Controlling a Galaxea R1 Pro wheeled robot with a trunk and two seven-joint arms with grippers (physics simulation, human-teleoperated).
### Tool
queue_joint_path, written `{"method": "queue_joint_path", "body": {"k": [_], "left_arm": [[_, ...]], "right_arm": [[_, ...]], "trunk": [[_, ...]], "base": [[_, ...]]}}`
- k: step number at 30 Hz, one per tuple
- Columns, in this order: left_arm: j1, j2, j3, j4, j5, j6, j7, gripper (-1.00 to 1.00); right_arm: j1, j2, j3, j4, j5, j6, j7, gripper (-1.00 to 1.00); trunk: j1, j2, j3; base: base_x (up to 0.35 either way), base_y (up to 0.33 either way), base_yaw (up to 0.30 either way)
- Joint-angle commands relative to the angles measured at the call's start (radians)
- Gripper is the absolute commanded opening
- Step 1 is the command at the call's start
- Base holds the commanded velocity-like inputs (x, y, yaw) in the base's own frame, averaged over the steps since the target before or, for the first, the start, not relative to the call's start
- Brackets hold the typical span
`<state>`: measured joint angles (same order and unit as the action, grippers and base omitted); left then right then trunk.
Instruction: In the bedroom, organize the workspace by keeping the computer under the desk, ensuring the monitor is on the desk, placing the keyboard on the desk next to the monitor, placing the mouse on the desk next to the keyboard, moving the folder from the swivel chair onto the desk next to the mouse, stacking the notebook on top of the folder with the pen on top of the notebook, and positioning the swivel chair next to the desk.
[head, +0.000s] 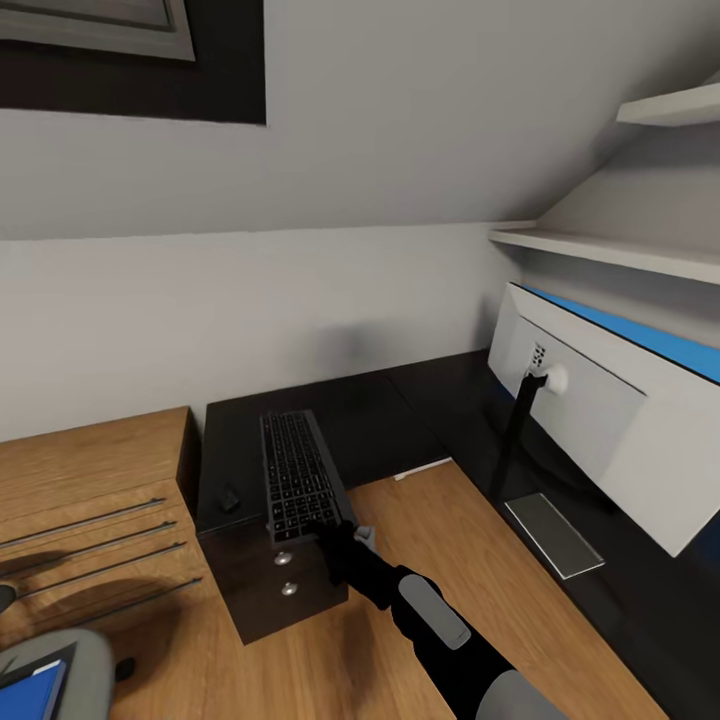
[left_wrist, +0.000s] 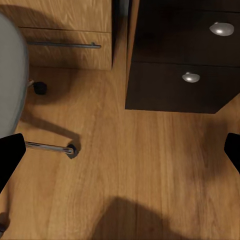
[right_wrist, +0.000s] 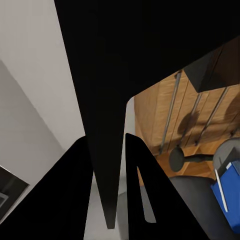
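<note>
Right gripper fingers pinch the near edge of the keyboard – clamped between them, held up above the dark surface – left gripper's fingers wide, empty; keep level, carry beside the monitor.

keyboard: dark, held in the right gripper, raised above the black cabinet | monitor: white back, upright on the desk | swivel chair: grey, blue folder on its seat
</note>
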<state>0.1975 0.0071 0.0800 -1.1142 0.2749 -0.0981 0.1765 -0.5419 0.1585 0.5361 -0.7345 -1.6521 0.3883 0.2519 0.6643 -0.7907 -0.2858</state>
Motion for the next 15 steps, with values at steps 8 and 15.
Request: {"method": "queue_joint_path", "body": {"k": [8, 15], "left_arm": [[0.0, 0.002, 0.0, -0.001, 0.01, -0.003, 0.003, 1.0], [0.0, 0.002, 0.0, -0.001, 0.01, -0.003, 0.003, 1.0]], "right_arm": [[0.0, -0.003, 0.002, 0.002, -0.006, 0.0, 0.012, -1.0], [0.0, -0.002, 0.002, 0.004, -0.006, -0.001, 0.013, -1.0]], "trunk": [[0.031, -0.057, -0.026], [0.058, -0.106, -0.048]], "base": [[0.0, 0.0, 0.001], [0.0, 0.0, 0.111]]}}
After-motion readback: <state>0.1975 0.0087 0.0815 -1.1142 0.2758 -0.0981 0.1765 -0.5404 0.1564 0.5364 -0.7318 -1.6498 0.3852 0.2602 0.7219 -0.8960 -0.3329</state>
